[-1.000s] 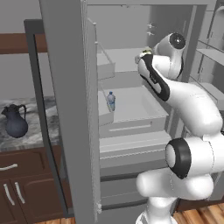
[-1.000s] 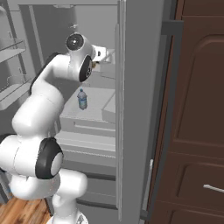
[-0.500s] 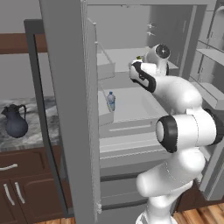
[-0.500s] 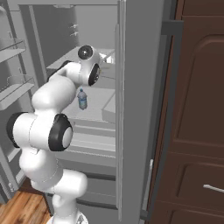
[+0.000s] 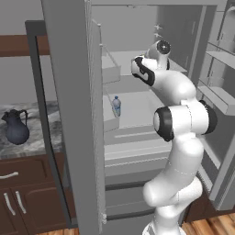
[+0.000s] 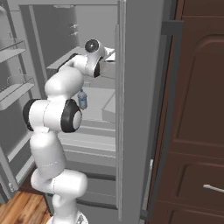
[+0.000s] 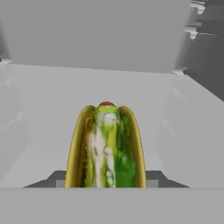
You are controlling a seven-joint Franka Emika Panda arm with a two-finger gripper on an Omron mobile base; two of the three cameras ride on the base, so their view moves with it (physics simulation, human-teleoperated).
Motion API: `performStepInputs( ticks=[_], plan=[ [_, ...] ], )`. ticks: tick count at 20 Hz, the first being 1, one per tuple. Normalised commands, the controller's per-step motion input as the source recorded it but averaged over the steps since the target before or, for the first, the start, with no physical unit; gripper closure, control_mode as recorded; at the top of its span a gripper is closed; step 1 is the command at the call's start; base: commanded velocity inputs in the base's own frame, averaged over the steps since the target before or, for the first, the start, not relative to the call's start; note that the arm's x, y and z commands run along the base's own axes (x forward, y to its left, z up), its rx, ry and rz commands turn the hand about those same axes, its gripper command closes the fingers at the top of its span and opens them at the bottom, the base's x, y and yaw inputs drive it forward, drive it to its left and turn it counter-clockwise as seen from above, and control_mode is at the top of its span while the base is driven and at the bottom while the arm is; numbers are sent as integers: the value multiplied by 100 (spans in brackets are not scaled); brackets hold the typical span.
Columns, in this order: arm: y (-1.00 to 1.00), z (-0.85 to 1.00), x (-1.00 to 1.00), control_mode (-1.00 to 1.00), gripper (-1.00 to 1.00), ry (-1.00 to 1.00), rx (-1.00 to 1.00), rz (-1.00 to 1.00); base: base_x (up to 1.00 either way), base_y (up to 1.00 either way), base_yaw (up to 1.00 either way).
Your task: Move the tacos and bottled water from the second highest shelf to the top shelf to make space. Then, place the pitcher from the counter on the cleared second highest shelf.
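The tacos (image 7: pixel 107 144), a folded yellow shell with green filling, stand upright just above or on the pale grey top shelf (image 7: pixel 48 100). My gripper (image 7: pixel 105 179) has a dark fingertip (image 7: pixel 48 180) close against each side of the shell; I cannot make out whether the pads still press it. In the left base view my hand (image 5: pixel 139 69) reaches in at top-shelf height. The bottled water (image 5: pixel 116 105) (image 6: pixel 82 99) stands on the second highest shelf (image 5: pixel 137 103), below the hand. The dark pitcher (image 5: pixel 16 128) sits on the marbled counter (image 5: pixel 43 137).
The open fridge door (image 5: pixel 73 119) stands between the counter and the fridge interior. Door racks (image 5: pixel 222 94) (image 6: pixel 15 48) line the side. A grey bin (image 5: pixel 111 73) sits inside by the hand. Tall brown cabinets (image 6: pixel 197 131) flank the fridge.
The hand has pushed deeper into the fridge at top-shelf height with the tacos, and the elbow has risen as the arm unfolded. The bottle and pitcher have not moved.
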Motion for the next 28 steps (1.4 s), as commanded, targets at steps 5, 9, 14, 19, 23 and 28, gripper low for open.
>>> performStepInputs(
  ticks=[5, 9, 14, 19, 23, 28],
  plan=[
    [-3, -21, 31, -100, -100, -2, 0, 0, 0, 0, 0],
    [-16, 0, -37, -100, -100, -1, 0, 0, 0, 0, 0],
    [-2, 0, -80, -100, -100, 0, 0, 0, 0, 0, 0],
    [4, 0, -96, -100, -100, 0, 0, 0, 0, 0, 0],
    [21, 0, -95, -100, -100, 2, -4, 0, 0, 0, 0],
    [40, -3, -91, -100, -100, 3, -8, 1, 0, 0, 0]
  ],
)
